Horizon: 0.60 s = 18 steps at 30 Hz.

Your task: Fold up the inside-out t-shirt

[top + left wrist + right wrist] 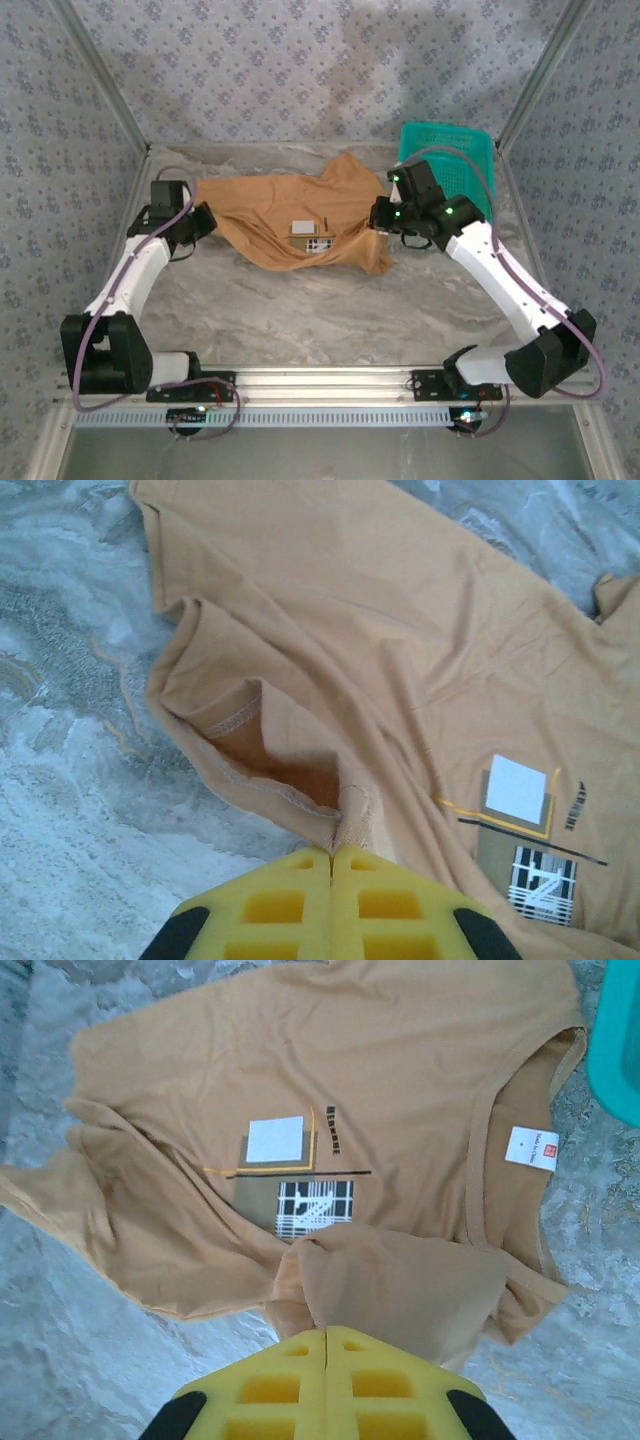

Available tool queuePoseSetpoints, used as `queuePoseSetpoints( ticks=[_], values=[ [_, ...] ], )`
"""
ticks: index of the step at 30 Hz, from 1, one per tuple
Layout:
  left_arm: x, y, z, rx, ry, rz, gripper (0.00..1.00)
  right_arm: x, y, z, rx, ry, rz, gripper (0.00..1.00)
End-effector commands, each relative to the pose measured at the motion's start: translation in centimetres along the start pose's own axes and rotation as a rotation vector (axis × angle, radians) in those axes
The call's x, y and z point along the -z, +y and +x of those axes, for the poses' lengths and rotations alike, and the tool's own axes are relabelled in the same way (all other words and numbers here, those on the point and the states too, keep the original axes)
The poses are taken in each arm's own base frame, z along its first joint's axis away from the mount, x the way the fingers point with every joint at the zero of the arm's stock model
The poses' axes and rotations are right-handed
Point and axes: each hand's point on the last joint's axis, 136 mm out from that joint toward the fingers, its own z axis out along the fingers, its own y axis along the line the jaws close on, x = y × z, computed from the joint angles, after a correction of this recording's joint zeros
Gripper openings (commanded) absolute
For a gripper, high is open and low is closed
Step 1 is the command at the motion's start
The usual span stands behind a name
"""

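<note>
The inside-out t-shirt (300, 210) lies crumpled across the back of the marble table (300, 310), tan with a small printed patch (312, 236). My left gripper (205, 222) is at its left edge. In the left wrist view that gripper (331, 852) is shut on a stitched edge of the t-shirt (400, 660), beside an open fold. My right gripper (380, 215) is at the shirt's right side. In the right wrist view it (327, 1332) is shut on a bunched sleeve of the t-shirt (350, 1080), below the neck opening and its whitish label (532, 1147).
A teal plastic basket (450, 160) stands at the back right, close behind the right wrist; its corner (620, 1040) is in the right wrist view. Patterned walls close in the table's back and sides. Bare marble lies between the shirt and the arm bases.
</note>
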Motion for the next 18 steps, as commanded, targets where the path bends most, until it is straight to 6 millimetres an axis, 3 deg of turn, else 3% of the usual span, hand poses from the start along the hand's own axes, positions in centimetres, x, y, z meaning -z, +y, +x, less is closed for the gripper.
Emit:
queuePoseSetpoints(
  ticks=[1,5,9,11,14,18],
  values=[
    [1.4,-1.5,-1.3,0.026,-0.061,0.095,0.00,0.1,0.4,-0.7,-0.049,-0.011,-0.074,0.00],
    [3.7,-4.9,-6.8,0.065,-0.190,0.209,0.00,2.4,-0.3,-8.3,-0.076,-0.189,-0.047,0.00],
    [6.4,-9.4,-13.9,0.059,-0.268,0.299,0.00,5.4,1.1,-17.4,-0.064,-0.372,-0.042,0.00],
    [8.4,-11.4,-17.0,0.057,-0.318,0.347,0.00,7.3,2.2,-20.6,-0.048,-0.433,-0.061,0.00],
    [12.0,-12.8,-20.5,0.082,-0.416,0.398,0.00,10.8,3.6,-23.5,-0.037,-0.517,-0.090,0.00],
    [17.4,-13.4,-22.0,0.102,-0.521,0.460,0.00,15.5,5.0,-24.0,-0.022,-0.602,-0.134,0.00]
  ],
)
